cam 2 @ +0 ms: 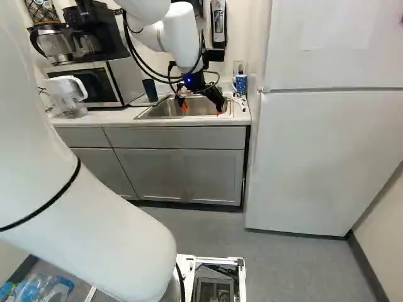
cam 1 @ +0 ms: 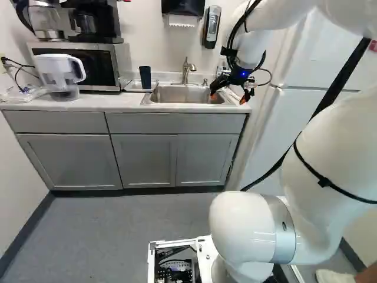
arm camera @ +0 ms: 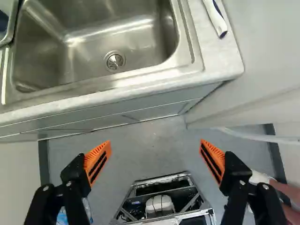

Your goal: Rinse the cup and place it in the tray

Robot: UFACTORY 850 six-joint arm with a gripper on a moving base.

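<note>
My gripper (cam 1: pixel 230 97) (cam 2: pixel 203 109) hangs over the sink's front edge. In the wrist view the gripper (arm camera: pixel 156 147) is open, with empty space between its orange pads. The sink (arm camera: pixel 93 42) lies ahead of the fingers; no cup is seen in its visible part. A dark cup (cam 1: pixel 145 77) (cam 2: pixel 150 90) stands upright at the tray (cam 1: pixel 133 88), left of the sink. In the wrist view, part of a dark thing (arm camera: pixel 3 22) shows inside the tray's rim (arm camera: pixel 10 33).
A faucet (cam 1: pixel 188 69) rises behind the sink. Right of it are a blue patterned cup (cam 2: pixel 240 84) and a white-handled tool (arm camera: pixel 215 18). The fridge (cam 2: pixel 315 157) stands close on the right. A pitcher (cam 1: pixel 58 73) and microwave (cam 1: pixel 100 62) stand at the counter's left.
</note>
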